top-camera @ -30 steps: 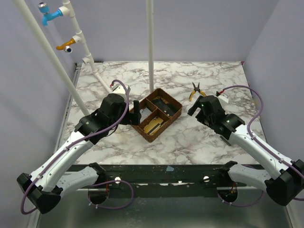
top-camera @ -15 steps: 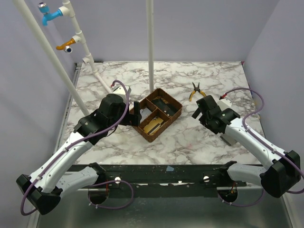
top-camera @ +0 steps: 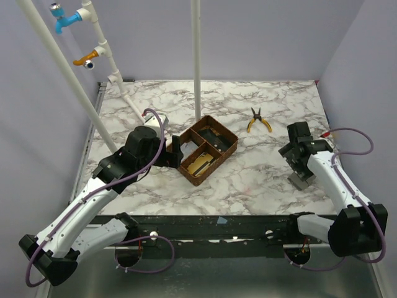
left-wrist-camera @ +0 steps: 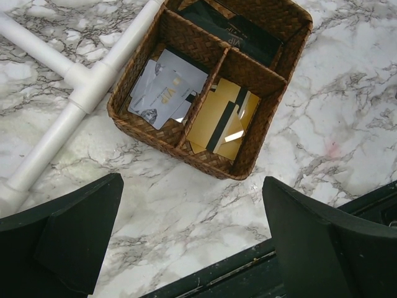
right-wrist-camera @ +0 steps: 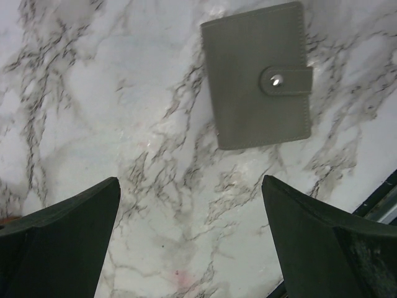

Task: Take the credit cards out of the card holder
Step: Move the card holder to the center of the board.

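Observation:
The grey card holder (right-wrist-camera: 257, 84) lies flat on the marble with its snap strap fastened, so the credit cards are hidden. In the top view the card holder (top-camera: 303, 180) shows near the right front, partly under my right arm. My right gripper (right-wrist-camera: 189, 198) hangs open above bare marble just short of the holder, with nothing between its fingers; from above the right gripper (top-camera: 293, 148) sits over that spot. My left gripper (top-camera: 177, 151) is open and empty beside the woven tray's left side; in its own view the left gripper (left-wrist-camera: 192, 205) is over marble in front of the tray.
A brown woven three-compartment tray (left-wrist-camera: 146, 133) holds whitish cards (left-wrist-camera: 162, 93), gold cards (left-wrist-camera: 223, 118) and dark cards (left-wrist-camera: 239, 31); from above the tray (top-camera: 228, 135) is mid-table. Yellow-handled pliers (top-camera: 257, 120) lie behind it. White pipes (left-wrist-camera: 80, 87) run along the left, and a pole (top-camera: 196, 62) stands behind.
My right arm has swung right and back toward the near edge, from beside the pliers to over the card holder. The left arm has barely shifted. Both grippers stayed open.

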Robot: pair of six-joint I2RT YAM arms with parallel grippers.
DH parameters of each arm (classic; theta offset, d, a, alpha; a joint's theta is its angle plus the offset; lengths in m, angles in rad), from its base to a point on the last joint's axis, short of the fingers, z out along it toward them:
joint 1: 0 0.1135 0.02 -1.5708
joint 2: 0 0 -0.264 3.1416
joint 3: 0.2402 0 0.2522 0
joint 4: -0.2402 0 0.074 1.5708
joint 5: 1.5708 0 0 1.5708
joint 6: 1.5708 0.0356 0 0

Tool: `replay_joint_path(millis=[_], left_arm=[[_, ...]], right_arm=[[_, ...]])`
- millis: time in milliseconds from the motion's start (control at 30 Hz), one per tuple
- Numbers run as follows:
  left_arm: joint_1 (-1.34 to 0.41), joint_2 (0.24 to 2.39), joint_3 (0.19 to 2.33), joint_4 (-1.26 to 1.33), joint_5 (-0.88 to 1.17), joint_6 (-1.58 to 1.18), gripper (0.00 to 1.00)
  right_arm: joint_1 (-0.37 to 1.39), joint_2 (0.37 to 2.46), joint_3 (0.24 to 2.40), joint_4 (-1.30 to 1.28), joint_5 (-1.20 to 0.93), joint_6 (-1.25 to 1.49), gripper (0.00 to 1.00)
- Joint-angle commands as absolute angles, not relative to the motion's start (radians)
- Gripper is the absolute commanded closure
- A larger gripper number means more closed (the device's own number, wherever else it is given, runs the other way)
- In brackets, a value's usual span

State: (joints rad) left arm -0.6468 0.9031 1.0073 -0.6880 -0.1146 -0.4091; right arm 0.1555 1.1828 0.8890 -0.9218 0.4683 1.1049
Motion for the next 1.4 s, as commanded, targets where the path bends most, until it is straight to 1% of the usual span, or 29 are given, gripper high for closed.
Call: replay_joint_path(millis=[0, 133, 300, 533, 667, 800, 900, 1100, 1300, 1367], left_arm=[[-0.635, 0.873, 0.99, -0.672, -0.095, -0.393, 0.02], [-0.631, 0.872, 0.988, -0.675, -0.095, -0.394, 0.02], [-0.626, 0.865, 0.984, -0.669, -0.085, -0.393, 0.02], [-0.62, 0.864, 0.978, -0.667, -0.081, -0.391, 0.01], [-0.618, 0.857, 0.977, -0.666, -0.089, -0.39, 0.01], [-0.614, 0.852, 0.974, -0.661, -0.095, -0.39, 0.01], [-0.606, 0.853, 0.974, -0.66, -0.089, -0.393, 0.02], [-0.597, 0.853, 0.971, -0.65, -0.071, -0.399, 0.02], [-0.587, 0.852, 0.968, -0.646, -0.064, -0.406, 0.02], [-0.586, 0.85, 0.966, -0.644, -0.065, -0.407, 0.01]], right_arm=[[0.02, 1.17, 0.86, -0.93, 0.413, 1.037, 0.0], [-0.148, 1.192, 0.842, -0.894, 0.367, 0.958, 0.0], [-0.345, 1.21, 0.772, -0.775, 0.262, 0.893, 0.0], [-0.437, 1.201, 0.659, -0.532, 0.132, 0.9, 0.0], [-0.442, 1.202, 0.633, -0.454, 0.091, 0.911, 0.0], [-0.442, 1.221, 0.632, -0.431, 0.071, 0.896, 0.0], [-0.441, 1.258, 0.621, -0.391, 0.017, 0.862, 0.0], [-0.431, 1.349, 0.649, -0.387, -0.017, 0.78, 0.0], [-0.328, 1.434, 0.681, -0.398, 0.05, 0.748, 0.05], [-0.282, 1.454, 0.689, -0.393, 0.082, 0.747, 0.09]])
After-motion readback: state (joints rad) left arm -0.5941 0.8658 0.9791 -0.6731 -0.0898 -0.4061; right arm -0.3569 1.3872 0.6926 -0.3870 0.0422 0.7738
